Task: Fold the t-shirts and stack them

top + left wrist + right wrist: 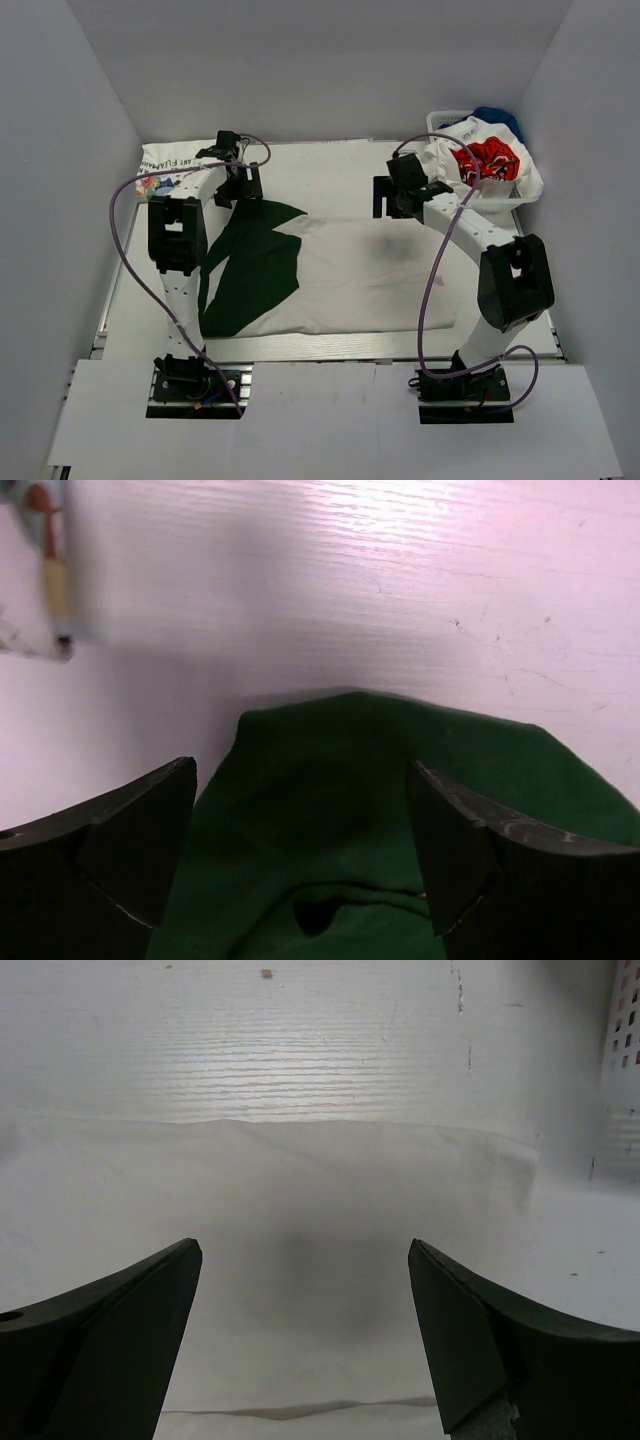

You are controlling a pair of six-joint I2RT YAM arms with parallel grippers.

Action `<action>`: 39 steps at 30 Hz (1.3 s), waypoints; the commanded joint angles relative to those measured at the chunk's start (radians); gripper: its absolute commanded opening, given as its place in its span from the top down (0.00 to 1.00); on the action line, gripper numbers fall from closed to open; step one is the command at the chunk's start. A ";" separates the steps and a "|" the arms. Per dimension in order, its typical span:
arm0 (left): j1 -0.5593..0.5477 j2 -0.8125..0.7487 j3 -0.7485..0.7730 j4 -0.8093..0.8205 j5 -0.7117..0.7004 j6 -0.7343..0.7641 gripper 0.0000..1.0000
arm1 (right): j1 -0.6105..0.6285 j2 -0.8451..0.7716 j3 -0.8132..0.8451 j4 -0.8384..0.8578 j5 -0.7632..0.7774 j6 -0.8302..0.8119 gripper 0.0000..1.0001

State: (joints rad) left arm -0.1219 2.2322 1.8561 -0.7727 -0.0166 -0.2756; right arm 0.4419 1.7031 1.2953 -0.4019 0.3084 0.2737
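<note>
A white t-shirt point(370, 275) with dark green parts point(250, 265) lies spread flat in the middle of the table. My left gripper point(240, 185) hovers open over the far corner of the green cloth point(380, 810), with nothing between its fingers point(140, 830). My right gripper point(395, 198) stands open above the shirt's far right edge. In the right wrist view only the white cloth point(300, 1200) lies below the gripper point(305, 1255). Another white t-shirt point(165, 162) with printed text lies at the back left. More t-shirts, one red-printed point(488, 160), are heaped in the basket.
A white mesh basket point(520, 198) stands at the back right corner, and its wall point(625, 1060) shows at the right of the right wrist view. White walls enclose the table on three sides. Purple cables loop from both arms.
</note>
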 commanded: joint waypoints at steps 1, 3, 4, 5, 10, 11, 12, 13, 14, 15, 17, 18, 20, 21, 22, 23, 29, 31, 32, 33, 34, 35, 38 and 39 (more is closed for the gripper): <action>-0.005 0.003 0.074 -0.051 0.058 0.093 0.06 | -0.020 -0.034 0.007 0.014 -0.043 -0.045 0.10; -0.005 0.003 0.051 -0.040 0.049 0.093 0.11 | -0.023 -0.023 0.015 0.015 -0.048 -0.041 0.10; -0.005 0.003 0.042 -0.040 0.049 0.093 0.21 | -0.028 -0.025 0.016 0.014 -0.058 -0.036 0.10; -0.005 0.003 0.022 -0.031 0.067 0.093 0.28 | -0.029 -0.020 0.013 0.014 -0.061 -0.036 0.10; -0.005 -0.006 -0.020 -0.011 0.076 0.072 0.91 | -0.045 -0.031 0.009 0.009 -0.064 -0.018 0.10; -0.005 -0.025 -0.032 -0.011 0.076 0.072 1.00 | -0.042 -0.036 0.006 0.014 -0.069 -0.018 0.10; -0.005 -0.038 -0.032 -0.011 0.076 0.062 1.00 | -0.042 -0.045 0.004 0.012 -0.068 -0.018 0.10; -0.005 -0.058 -0.046 0.016 0.086 0.062 1.00 | -0.045 -0.048 0.002 0.012 -0.069 -0.014 0.10; -0.005 -0.081 -0.072 0.030 0.098 0.062 1.00 | -0.043 -0.054 -0.002 0.021 -0.072 -0.008 0.10; -0.005 -0.107 -0.090 0.042 0.098 0.062 1.00 | -0.042 -0.071 -0.016 0.028 -0.078 -0.007 0.10; -0.005 -0.204 -0.161 0.085 0.098 0.053 1.00 | -0.039 -0.083 -0.031 0.057 -0.107 -0.010 0.10; -0.005 -0.242 -0.191 0.096 0.098 0.041 1.00 | -0.035 -0.106 -0.060 0.070 -0.141 -0.014 0.12; -0.015 -0.382 -0.325 0.156 0.098 0.032 1.00 | -0.031 -0.128 -0.085 0.115 -0.170 -0.018 0.12; -0.015 -0.437 -0.374 0.176 0.098 0.032 1.00 | -0.028 -0.140 -0.112 0.141 -0.217 -0.018 0.12; -0.025 -0.495 -0.496 0.202 0.119 0.007 1.00 | -0.023 -0.151 -0.123 0.164 -0.232 -0.014 0.13; -0.025 -0.619 -0.565 0.270 0.130 -0.008 1.00 | -0.022 -0.151 -0.140 0.178 -0.242 -0.010 0.13; -0.088 -0.923 -1.026 0.427 0.265 -0.161 1.00 | 0.055 -0.146 -0.171 0.261 -0.334 -0.014 0.13; -0.122 -0.960 -1.135 0.428 0.264 -0.230 1.00 | 0.103 -0.132 -0.159 0.278 -0.335 -0.028 0.13; -0.134 -0.974 -1.169 0.403 0.247 -0.253 1.00 | 0.131 -0.129 -0.153 0.278 -0.330 -0.043 0.13; -0.143 -0.983 -1.231 0.403 0.238 -0.276 1.00 | 0.141 -0.116 -0.148 0.278 -0.318 -0.051 0.13; -0.154 -0.997 -1.261 0.389 0.222 -0.301 1.00 | 0.168 -0.111 -0.131 0.275 -0.316 -0.066 0.13; -0.154 -1.025 -1.285 0.377 0.208 -0.338 1.00 | 0.194 -0.077 -0.110 0.275 -0.316 -0.077 0.13; -0.167 -1.048 -1.341 0.352 0.152 -0.378 1.00 | 0.268 0.002 -0.033 0.278 -0.330 -0.140 0.13; -0.176 -1.048 -1.351 0.352 0.138 -0.378 1.00 | 0.283 0.025 0.005 0.285 -0.333 -0.186 0.13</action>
State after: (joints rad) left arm -0.2836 1.2236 0.5163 -0.4156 0.1856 -0.5877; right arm 0.6762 1.6653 1.2091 -0.1711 -0.0010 0.1928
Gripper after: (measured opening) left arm 0.021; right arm 0.872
